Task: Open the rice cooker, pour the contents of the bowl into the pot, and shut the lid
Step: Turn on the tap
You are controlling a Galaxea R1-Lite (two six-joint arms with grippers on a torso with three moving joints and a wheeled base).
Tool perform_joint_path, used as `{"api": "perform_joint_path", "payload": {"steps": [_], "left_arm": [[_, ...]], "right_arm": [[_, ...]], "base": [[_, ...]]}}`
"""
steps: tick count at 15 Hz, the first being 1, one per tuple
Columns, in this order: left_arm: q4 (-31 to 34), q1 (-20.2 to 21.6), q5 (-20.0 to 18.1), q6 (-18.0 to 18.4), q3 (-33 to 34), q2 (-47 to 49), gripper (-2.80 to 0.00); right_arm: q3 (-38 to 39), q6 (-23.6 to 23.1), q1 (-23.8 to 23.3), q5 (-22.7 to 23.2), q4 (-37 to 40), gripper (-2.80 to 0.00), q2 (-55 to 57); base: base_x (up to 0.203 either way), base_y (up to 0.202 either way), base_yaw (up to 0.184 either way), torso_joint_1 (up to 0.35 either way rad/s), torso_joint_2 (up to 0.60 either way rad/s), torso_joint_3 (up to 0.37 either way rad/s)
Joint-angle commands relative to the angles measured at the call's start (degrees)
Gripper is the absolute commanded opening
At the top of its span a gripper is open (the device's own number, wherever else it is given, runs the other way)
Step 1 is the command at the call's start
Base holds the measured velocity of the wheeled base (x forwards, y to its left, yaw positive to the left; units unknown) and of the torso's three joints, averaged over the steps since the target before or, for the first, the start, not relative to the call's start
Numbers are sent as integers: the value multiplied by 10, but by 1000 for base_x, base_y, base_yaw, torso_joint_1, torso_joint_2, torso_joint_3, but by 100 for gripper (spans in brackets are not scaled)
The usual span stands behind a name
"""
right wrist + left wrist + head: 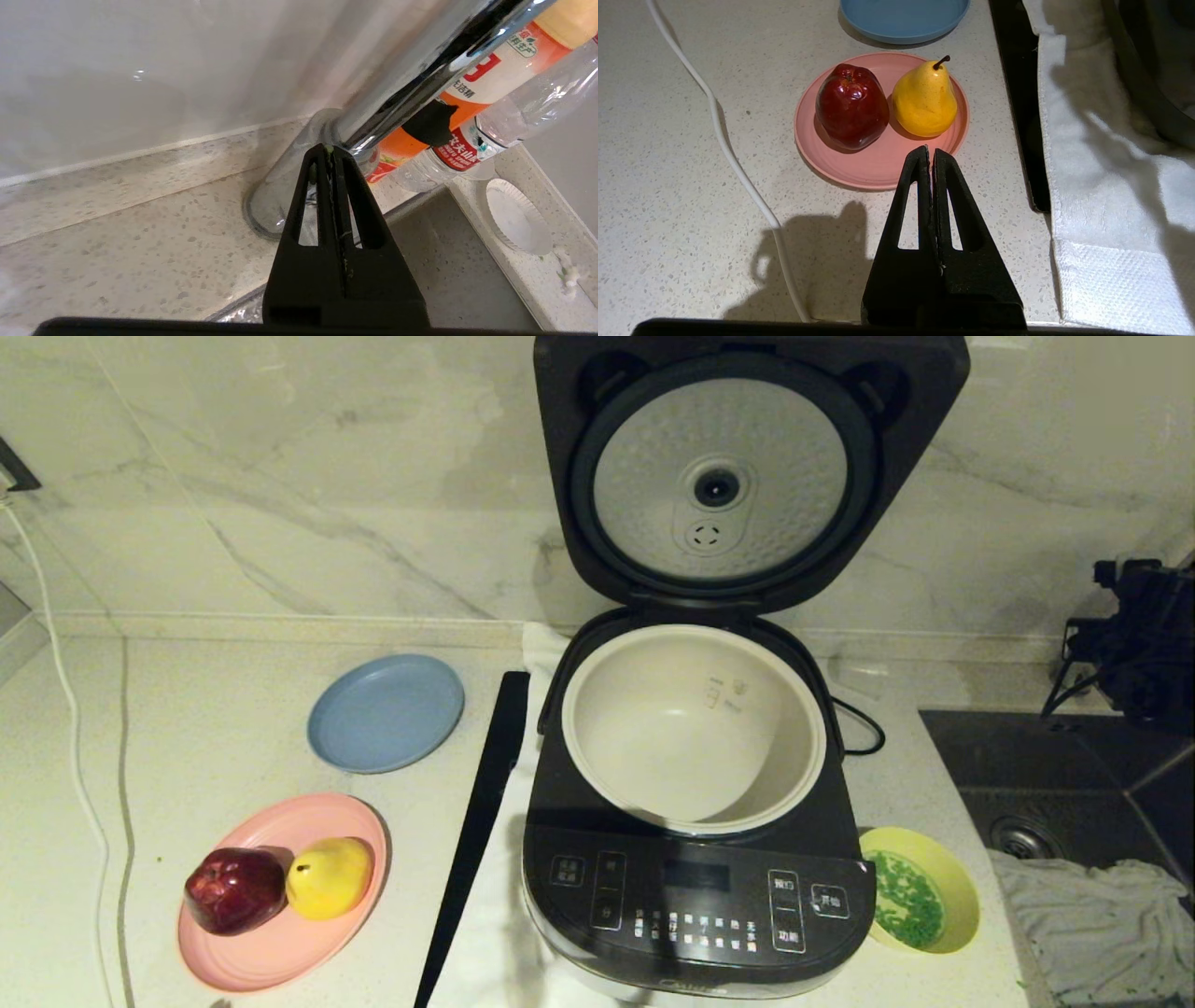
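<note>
The dark grey rice cooker stands in the middle with its lid swung up, dimpled silver plate facing me. The cream-white pot inside looks empty. The yellow bowl sits on the counter against the cooker's right front corner and holds the green chopped contents. My left gripper is shut on nothing, hovering over the counter near the pink plate. My right gripper is shut, a green speck stuck at its tip, by the chrome tap base, far from the bowl.
A blue plate and the pink plate with a red apple and yellow pear lie left of the cooker. A black strip and white towel border it. Sink and cloth are on the right; my right arm hangs above it.
</note>
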Motion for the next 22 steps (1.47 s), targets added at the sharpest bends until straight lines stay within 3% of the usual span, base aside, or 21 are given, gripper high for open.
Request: {"api": "perform_joint_path", "payload": {"steps": [1, 14, 22], "left_arm": [[0, 0, 0, 0, 0, 0, -280], [0, 0, 0, 0, 0, 0, -280], [0, 0, 0, 0, 0, 0, -280]], "right_arm": [[-15, -1, 0, -1, -1, -280, 12], [-21, 0, 1, -2, 6, -280, 22], [61, 8, -1, -2, -1, -280, -12]], "base": [[0, 0, 0, 0, 0, 0], [0, 0, 0, 0, 0, 0], [0, 0, 0, 0, 0, 0]]}}
